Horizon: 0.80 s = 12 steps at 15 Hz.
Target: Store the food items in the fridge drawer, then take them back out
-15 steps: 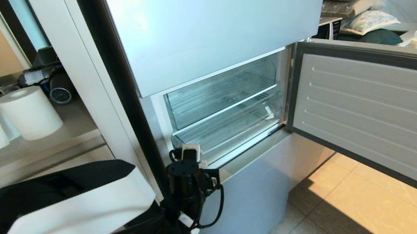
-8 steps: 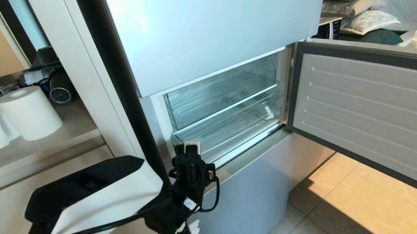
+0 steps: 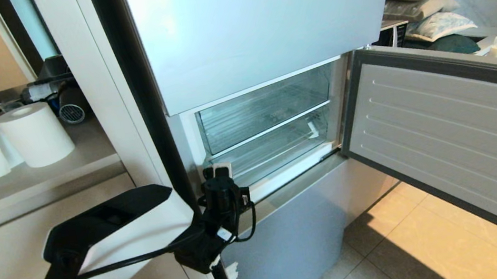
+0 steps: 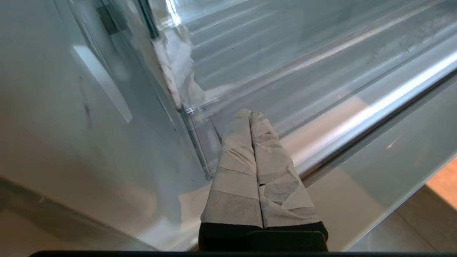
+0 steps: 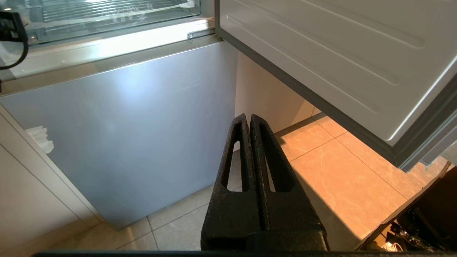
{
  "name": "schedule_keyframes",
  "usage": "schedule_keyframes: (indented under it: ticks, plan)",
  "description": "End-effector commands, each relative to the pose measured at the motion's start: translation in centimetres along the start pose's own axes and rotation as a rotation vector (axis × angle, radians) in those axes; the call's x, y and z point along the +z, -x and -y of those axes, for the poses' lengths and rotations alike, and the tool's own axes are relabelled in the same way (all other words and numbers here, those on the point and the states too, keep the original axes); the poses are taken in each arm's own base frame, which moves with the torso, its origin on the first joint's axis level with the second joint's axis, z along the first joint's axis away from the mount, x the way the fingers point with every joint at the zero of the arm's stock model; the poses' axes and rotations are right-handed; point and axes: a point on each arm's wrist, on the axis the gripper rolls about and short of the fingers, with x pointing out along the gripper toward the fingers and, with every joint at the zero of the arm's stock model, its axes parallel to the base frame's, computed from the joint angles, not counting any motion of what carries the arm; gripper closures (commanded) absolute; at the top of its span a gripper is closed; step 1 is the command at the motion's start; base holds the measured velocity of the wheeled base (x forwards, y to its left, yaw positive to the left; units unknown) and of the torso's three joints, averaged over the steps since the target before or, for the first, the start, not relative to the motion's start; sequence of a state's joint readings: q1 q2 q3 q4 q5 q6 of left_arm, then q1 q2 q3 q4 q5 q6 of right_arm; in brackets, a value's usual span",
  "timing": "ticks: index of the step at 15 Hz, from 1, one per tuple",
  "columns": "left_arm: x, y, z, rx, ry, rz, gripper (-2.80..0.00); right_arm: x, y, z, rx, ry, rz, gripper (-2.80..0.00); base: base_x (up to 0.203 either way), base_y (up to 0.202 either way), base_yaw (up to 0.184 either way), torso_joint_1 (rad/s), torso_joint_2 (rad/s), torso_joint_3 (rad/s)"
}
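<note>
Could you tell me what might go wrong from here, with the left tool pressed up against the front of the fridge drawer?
1. The left tool, fingers shut, meets the fridge drawer at its left front corner; pushing off-centre could skew and jam it.
2. The taped fingers rest on a smooth clear lip and might slip off.
3. The open door stands close on the right, so a sideways swing could strike it.

Open fridge door (image 3: 450, 141) rightward.
</note>
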<state>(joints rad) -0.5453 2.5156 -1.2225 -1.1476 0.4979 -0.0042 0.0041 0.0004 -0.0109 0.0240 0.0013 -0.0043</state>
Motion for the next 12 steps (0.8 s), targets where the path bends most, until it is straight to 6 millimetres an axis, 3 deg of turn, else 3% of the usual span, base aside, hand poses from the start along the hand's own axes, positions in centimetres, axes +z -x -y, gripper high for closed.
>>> schedule_keyframes:
  ticks: [1,3,7,10,12]
  plan:
    - [1.1,1.1,0.1,-0.009,0.008,0.018,0.0,0.0,0.0,0.0,0.001,0.0,-0.001,0.0,0.0,0.0,0.0,0.0,0.0,0.0]
    - [2.6,3.3,-0.1,-0.029,0.016,0.044,0.0,0.0,0.0,0.0,0.001,0.0,0.0,0.0,0.0,0.0,0.0,0.0,0.0,0.0]
    - [8.9,11.8,-1.5,-0.112,0.068,0.155,0.0,0.0,0.0,0.0,0.001,0.002,0.0,0.0,0.0,0.0,0.0,0.0,0.0,0.0]
    - [13.6,18.8,-5.0,-0.162,0.134,0.267,0.0,0.0,0.0,0.0,0.001,0.002,0.0,0.0,0.0,0.0,0.0,0.0,0.0,0.0]
    - [16.4,22.8,-8.8,-0.138,0.189,0.364,0.0,0.0,0.0,0.0,0.001,0.002,0.001,0.0,0.0,0.0,0.0,0.0,0.0,0.0]
